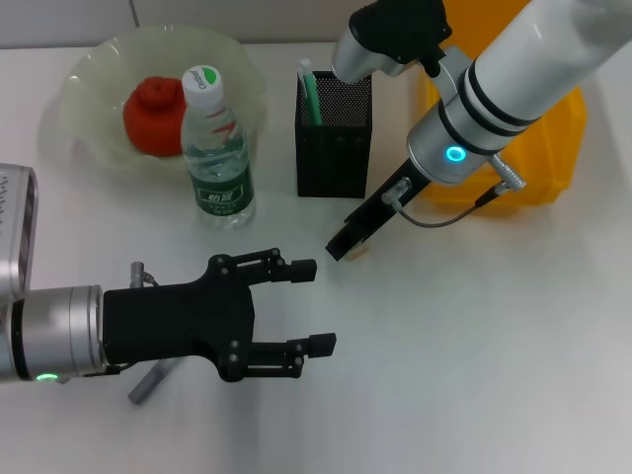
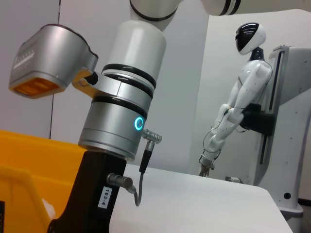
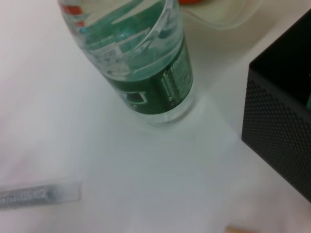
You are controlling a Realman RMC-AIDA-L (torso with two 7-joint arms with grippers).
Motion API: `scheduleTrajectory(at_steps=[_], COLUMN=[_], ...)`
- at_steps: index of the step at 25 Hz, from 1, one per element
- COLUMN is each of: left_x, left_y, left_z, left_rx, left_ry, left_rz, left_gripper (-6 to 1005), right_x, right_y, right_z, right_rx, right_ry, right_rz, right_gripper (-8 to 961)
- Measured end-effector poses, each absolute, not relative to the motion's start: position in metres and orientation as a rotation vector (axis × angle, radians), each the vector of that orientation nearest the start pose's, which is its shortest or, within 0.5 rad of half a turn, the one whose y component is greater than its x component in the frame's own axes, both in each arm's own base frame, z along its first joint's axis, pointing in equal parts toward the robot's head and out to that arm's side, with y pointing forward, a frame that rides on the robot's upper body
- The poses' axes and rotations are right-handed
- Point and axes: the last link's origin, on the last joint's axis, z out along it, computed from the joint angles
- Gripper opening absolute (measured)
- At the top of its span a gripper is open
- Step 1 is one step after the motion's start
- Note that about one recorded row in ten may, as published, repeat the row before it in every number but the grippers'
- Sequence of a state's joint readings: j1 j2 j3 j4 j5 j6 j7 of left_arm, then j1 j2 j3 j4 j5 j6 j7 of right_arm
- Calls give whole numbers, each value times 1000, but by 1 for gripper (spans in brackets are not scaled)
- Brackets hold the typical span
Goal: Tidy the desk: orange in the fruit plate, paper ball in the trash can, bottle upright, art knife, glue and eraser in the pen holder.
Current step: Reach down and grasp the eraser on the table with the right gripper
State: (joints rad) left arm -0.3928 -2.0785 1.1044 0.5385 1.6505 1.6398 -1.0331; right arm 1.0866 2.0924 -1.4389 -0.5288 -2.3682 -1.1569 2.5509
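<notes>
The orange (image 1: 153,117) lies in the pale fruit plate (image 1: 89,69) at the back left. Just in front of the plate the bottle (image 1: 215,148) stands upright, also seen in the right wrist view (image 3: 146,73). The black mesh pen holder (image 1: 335,133) holds a green glue stick (image 1: 309,94). My right gripper (image 1: 348,240) is low over the table before the holder, touching a small tan eraser (image 1: 361,253) (image 3: 241,229). My left gripper (image 1: 312,307) hovers open and empty at the front left, over the grey art knife (image 1: 148,382) (image 3: 39,194). The paper ball is out of view.
A yellow trash can (image 1: 553,148) (image 2: 29,165) stands at the back right, partly behind my right arm (image 2: 116,121). A white humanoid figure (image 2: 240,102) stands far off beyond the table.
</notes>
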Motion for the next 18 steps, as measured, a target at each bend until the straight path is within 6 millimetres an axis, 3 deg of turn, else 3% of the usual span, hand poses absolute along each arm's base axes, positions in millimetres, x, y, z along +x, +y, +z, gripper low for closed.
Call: scheduleTrajectory(at_steps=[13, 18], left_x=[-253, -253], left_y=[266, 266], left_z=[-45, -45], left_rx=[-2878, -2878], left_ry=[-272, -272], left_rz=[-950, -949], left_gripper=[800, 800], right_x=[144, 145], right_y=[403, 404], right_z=[-100, -101], right_rx=[-2684, -2680], right_ry=[1044, 1033], right_rz=[-460, -461], right_gripper=[651, 609])
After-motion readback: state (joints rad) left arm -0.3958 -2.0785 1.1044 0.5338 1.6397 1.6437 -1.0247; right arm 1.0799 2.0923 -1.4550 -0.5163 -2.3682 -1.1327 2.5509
